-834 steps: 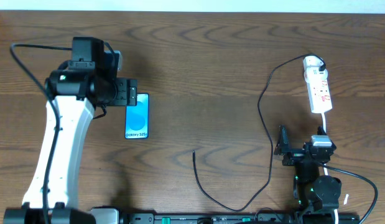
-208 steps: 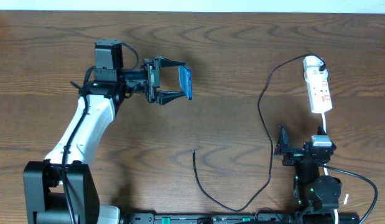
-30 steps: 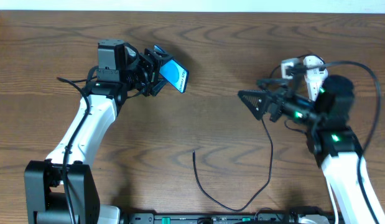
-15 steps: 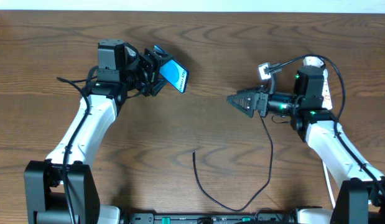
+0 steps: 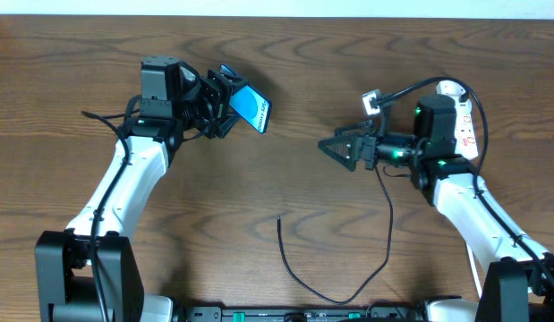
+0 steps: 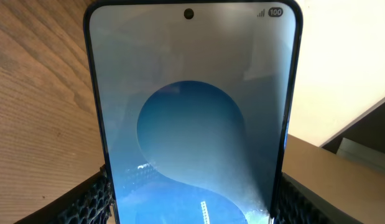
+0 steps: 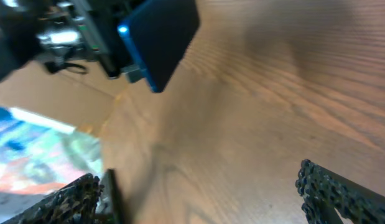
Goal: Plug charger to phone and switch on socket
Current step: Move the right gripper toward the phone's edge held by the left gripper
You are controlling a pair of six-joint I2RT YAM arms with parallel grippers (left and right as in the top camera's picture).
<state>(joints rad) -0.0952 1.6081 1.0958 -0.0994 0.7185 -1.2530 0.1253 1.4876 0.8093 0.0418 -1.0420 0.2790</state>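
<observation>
- Progress check: I'd call this early-to-middle. The phone (image 5: pixel 251 109) is picked up and that's about it. Plugging in and flipping the switch are both left to do.
- The left pincer (image 5: pixel 230 100) is clamped on the phone's two long edges and holds it up off the desk (image 5: pixel 303 54), tilted. In its wrist view the screen fills about half the picture.
- The right pincer (image 5: pixel 337 148) is wide open with nothing in it. It hangs in the air pointing across at the phone, which sits well out in front of its fingers.
- The charger cable (image 5: pixel 390 224) is lying on the desk, untouched. It trails down behind and below the right pincer, and its plug tip (image 5: pixel 278 219) is well apart from both pincers.
- The socket (image 5: pixel 473 130) is back behind the right pincer, half hidden by that arm. I can't tell from here whether its switch is on.
- The phone itself has a black rim, a bright blue screen with a big round blue blob, a punch-hole camera at the top and a full battery icon. From the right wrist side you only get its blue back, a bit blurry.
- My guess is the right pincer goes to the phone next.
</observation>
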